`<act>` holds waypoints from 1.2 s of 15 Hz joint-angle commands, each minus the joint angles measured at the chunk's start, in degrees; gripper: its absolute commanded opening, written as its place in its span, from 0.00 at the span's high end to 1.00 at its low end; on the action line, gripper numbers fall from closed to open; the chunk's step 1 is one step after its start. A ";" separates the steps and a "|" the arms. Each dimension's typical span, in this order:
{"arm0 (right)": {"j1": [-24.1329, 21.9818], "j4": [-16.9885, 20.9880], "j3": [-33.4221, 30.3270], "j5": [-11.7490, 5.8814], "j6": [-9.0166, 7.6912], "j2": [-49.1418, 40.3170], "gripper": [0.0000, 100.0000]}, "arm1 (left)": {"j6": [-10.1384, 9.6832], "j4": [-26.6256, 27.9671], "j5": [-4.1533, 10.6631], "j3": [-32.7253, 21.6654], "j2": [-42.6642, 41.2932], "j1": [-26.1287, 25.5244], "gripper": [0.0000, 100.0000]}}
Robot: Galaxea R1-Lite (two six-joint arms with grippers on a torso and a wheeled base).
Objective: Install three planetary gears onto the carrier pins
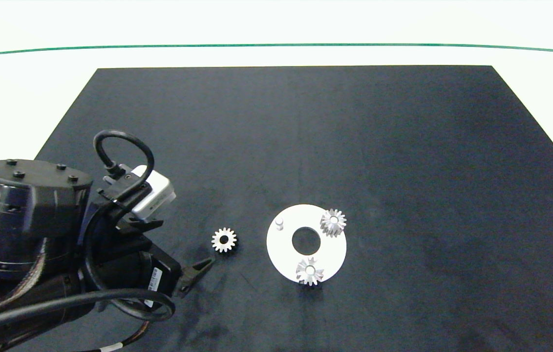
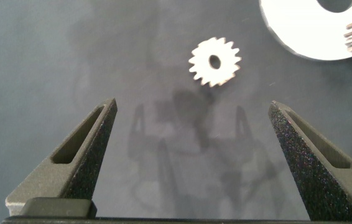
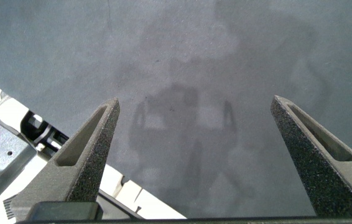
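Black mat [image 1: 306, 146]; white disc [image 1: 284, 254] carries two seated gears [image 1: 333, 222] – one carrier pin [image 1: 279, 223] bare. Third gear [image 1: 223, 240] lies flat beside the disc. My left gripper [image 2: 191, 134] spread wide, empty, short of it; right gripper [image 3: 194, 134] open, parked.

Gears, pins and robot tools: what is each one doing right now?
Gear near far edge of disc: on its pin.
Gear near front edge: on its pin.
Loose gear: flat on the mat, beside the disc.
Bare pin: empty.
Left tool: open, near loose gear.
Right tool: open, empty, parked at right edge.
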 commanded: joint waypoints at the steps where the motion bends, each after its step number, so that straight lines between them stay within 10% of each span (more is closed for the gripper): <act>1: 0.02 0.11 0.16 -0.05 -0.11 0.81 0.00 | -0.56 -0.49 -0.03 -1.00 6.46 -0.92 0.00; 18: 0.02 -0.42 1.47 0.22 -0.11 2.57 0.00 | -0.21 -7.25 -1.09 -3.90 17.01 -0.48 0.06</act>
